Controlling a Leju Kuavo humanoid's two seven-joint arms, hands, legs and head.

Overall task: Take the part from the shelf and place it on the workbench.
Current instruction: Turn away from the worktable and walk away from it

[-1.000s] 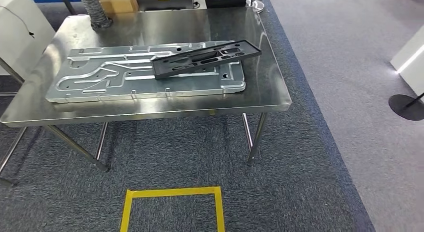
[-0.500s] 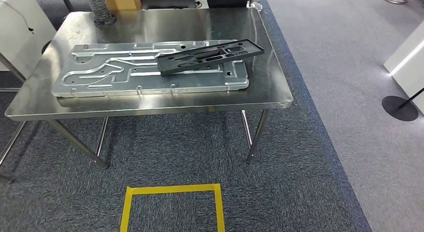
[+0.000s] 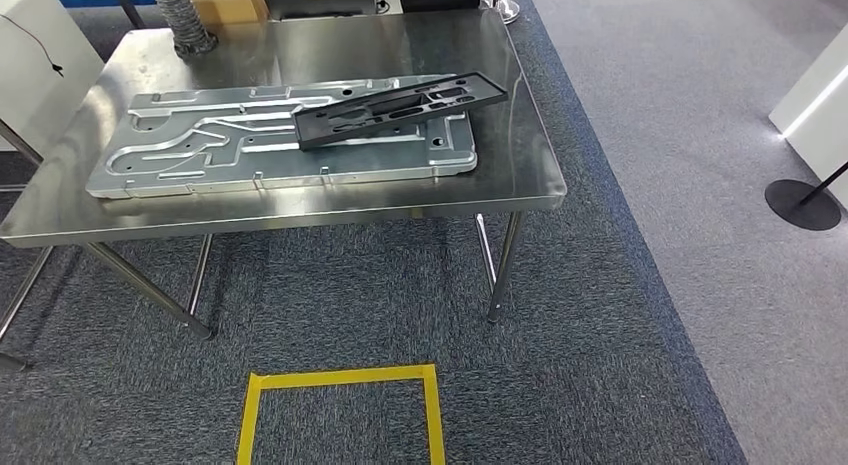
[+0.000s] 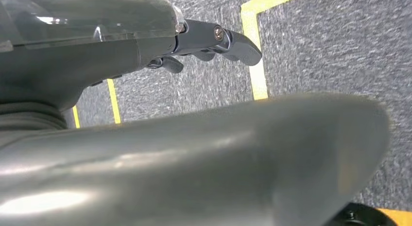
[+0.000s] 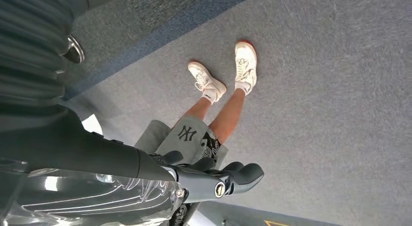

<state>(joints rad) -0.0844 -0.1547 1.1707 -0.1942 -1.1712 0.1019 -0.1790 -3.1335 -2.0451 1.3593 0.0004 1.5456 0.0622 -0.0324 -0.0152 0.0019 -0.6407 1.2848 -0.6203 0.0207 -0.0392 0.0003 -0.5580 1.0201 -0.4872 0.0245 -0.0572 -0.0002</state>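
Both hands hang low with nothing in them, left hand (image 4: 194, 46) and right hand (image 5: 214, 180) fingers loosely spread, far from the black part (image 3: 395, 107) already on the desk (image 3: 520, 175), so stepping back seems next.

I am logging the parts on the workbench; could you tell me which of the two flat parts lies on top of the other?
The black slotted frame lies on top, crossing the right end of the larger silver metal panel, which lies flat on the steel workbench.

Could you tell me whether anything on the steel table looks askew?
Yes: the black frame lies slanted across the silver plate, its far end sticking out past the plate's edge. Nothing looks spilled or damaged on the table.
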